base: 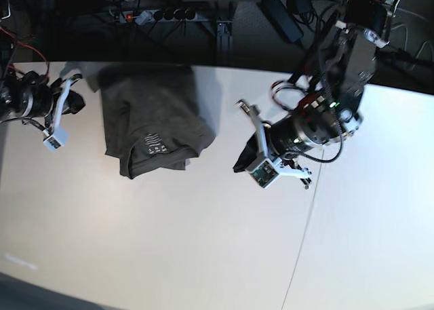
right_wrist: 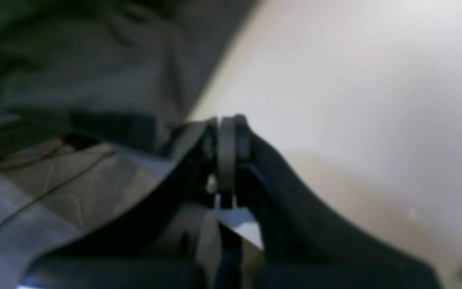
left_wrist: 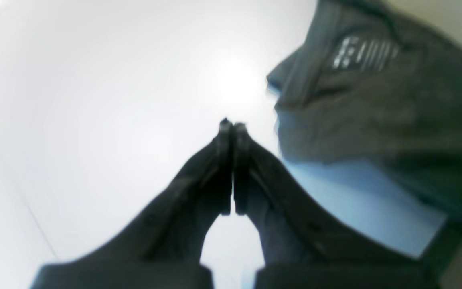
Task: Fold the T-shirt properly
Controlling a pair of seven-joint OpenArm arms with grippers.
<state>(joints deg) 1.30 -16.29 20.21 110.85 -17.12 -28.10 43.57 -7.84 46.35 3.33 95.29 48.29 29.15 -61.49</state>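
The dark grey-olive T-shirt [base: 152, 120] lies folded into a compact bundle on the white table [base: 169, 242], at the back left, with its small white striped print [base: 156, 144] facing up. My left gripper [base: 243, 162] is shut and empty, above the table to the right of the shirt. In the left wrist view its shut fingertips [left_wrist: 231, 124] point at bare table, with the shirt [left_wrist: 375, 108] and print [left_wrist: 363, 52] at upper right. My right gripper [base: 73, 101] is shut and empty just left of the shirt; in its blurred wrist view [right_wrist: 229, 120] the shirt [right_wrist: 94, 60] fills the upper left.
The table's back edge runs just behind the shirt, with a power strip [base: 159, 15] and cables beyond it. A thin seam [base: 304, 222] crosses the table on the right. Loose wires [right_wrist: 34, 160] lie on the floor beyond the table edge near my right gripper.
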